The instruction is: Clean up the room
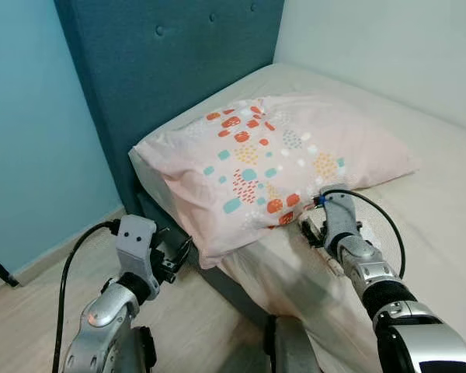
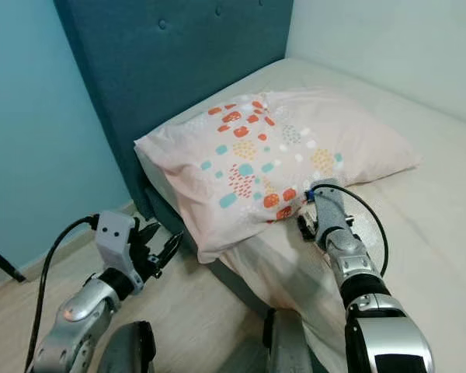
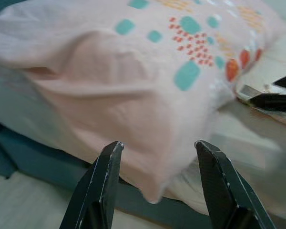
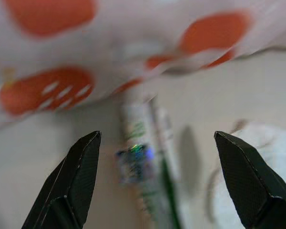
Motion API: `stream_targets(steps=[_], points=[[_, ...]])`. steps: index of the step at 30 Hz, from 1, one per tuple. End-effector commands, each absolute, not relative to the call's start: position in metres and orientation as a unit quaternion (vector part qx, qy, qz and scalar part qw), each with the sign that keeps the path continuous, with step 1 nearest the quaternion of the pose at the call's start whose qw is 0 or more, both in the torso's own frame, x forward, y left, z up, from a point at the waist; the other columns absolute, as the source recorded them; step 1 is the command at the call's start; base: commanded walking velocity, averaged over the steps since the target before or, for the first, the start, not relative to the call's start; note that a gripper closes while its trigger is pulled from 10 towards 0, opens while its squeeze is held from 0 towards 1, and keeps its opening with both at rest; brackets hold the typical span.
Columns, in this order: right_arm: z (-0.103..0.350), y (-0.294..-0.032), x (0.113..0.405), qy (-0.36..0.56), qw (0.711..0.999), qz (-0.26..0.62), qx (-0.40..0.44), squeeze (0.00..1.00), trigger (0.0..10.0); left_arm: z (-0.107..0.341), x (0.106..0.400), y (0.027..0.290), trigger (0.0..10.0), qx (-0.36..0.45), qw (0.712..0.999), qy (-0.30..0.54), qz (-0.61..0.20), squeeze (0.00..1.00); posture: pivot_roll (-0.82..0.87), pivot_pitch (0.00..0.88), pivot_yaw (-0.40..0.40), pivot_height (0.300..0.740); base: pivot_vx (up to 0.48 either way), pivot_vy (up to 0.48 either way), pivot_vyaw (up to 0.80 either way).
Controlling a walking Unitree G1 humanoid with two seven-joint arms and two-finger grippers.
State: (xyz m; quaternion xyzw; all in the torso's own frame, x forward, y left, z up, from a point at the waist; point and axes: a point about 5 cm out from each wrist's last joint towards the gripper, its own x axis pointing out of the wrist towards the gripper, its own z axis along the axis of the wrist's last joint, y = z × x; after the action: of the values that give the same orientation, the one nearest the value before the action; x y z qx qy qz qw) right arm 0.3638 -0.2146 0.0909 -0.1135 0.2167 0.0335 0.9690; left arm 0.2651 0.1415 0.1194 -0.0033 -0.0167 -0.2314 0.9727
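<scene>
The right gripper (image 4: 157,183) hangs low over the bed (image 1: 443,194) with its two black fingers (image 4: 74,179) spread wide and released, nothing between them but air, and a blurred white tube (image 4: 143,167) with green print and a shiny bluish patch lies on the sheet straight below that gap, its far end touching or tucked just under the pillow's edge; which of the two cannot be told. In the head views this gripper sits at about five o'clock from the middle of the pillow (image 1: 272,159), right at the pillow's near edge where the orange spots are. The pillow is pale pink with teal, orange and yellow blotches, lying slantwise across the head of the bed against the dark blue padded headboard (image 1: 179,62), one corner overhanging the mattress side toward seven o'clock. The left gripper (image 3: 157,148) is off the bed, over the wood floor (image 1: 194,318) at roughly seven o'clock from the pillow, its fingers (image 3: 102,181) likewise parted and holding nothing, aimed at that overhanging corner and near it, not touching. A light blue wall (image 1: 39,132) stands at nine o'clock, a white wall (image 1: 388,47) at one o'clock.
</scene>
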Motion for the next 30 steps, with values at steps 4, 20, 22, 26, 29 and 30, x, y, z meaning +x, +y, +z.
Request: stream_targets(steps=[4,20,22,26,29,30], points=[[0.079,-0.220,0.356,0.269,0.952,0.049,-0.138,1.00,10.0,0.116,0.261,0.138,10.0,0.002,0.968,-0.004,-0.251,0.00,0.02,0.167,-0.100,0.545,0.000,0.000,0.00],[0.074,-0.247,0.347,0.306,0.925,0.005,-0.226,1.00,10.0,0.116,0.259,0.135,10.0,-0.004,0.964,0.008,-0.266,0.00,0.03,0.175,-0.089,0.545,0.000,0.000,0.00],[0.073,-0.249,0.346,0.308,0.925,0.000,-0.222,1.00,10.0,0.115,0.258,0.133,10.0,-0.005,0.963,0.010,-0.270,0.00,0.03,0.180,-0.084,0.545,0.000,0.000,0.00],[0.073,-0.251,0.346,0.301,0.930,-0.006,-0.211,1.00,10.0,0.115,0.258,0.131,10.0,-0.005,0.962,0.011,-0.273,0.00,0.03,0.183,-0.081,0.545,0.000,0.000,0.00],[0.075,-0.252,0.347,0.285,0.939,-0.018,-0.193,1.00,10.0,0.116,0.258,0.130,10.0,0.000,0.960,0.011,-0.279,0.00,0.03,0.189,-0.075,0.545,0.000,0.000,0.00],[0.076,-0.252,0.347,0.283,0.940,-0.020,-0.191,1.00,10.0,0.116,0.258,0.130,10.0,0.001,0.960,0.012,-0.280,0.00,0.03,0.189,-0.075,0.545,0.000,0.000,0.00]])
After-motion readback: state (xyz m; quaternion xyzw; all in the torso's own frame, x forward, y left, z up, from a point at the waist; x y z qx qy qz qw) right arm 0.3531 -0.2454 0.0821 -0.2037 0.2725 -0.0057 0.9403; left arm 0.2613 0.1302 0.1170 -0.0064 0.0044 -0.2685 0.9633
